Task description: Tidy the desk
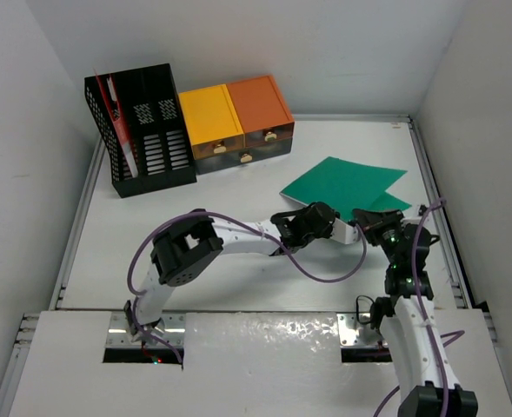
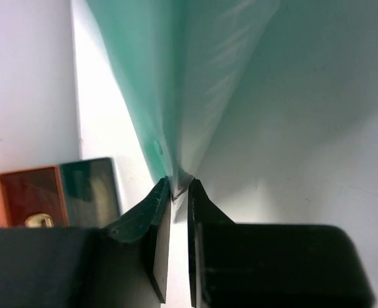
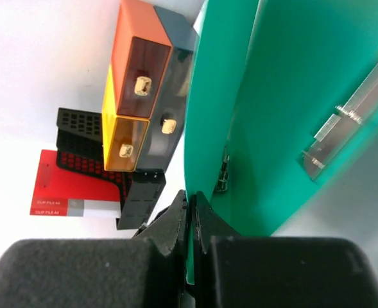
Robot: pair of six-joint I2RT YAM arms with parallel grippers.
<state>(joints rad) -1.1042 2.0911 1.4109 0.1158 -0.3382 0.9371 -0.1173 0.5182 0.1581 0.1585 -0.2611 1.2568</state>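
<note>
white tabletop (image 1: pixel 238 187) carries a green folder (image 1: pixel 342 182) right of the drawers (image 1: pixel 238 126); left gripper (image 2: pixel 179 186) and right gripper (image 3: pixel 190 202) each pinch its edge, clamped tight.

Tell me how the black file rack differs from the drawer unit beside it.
The black file rack is perforated and open-topped, holding a red folder; the drawer unit is solid-walled, closed, yellow and orange over a dark base. Both stand side by side at the far edge of the desk.
</note>
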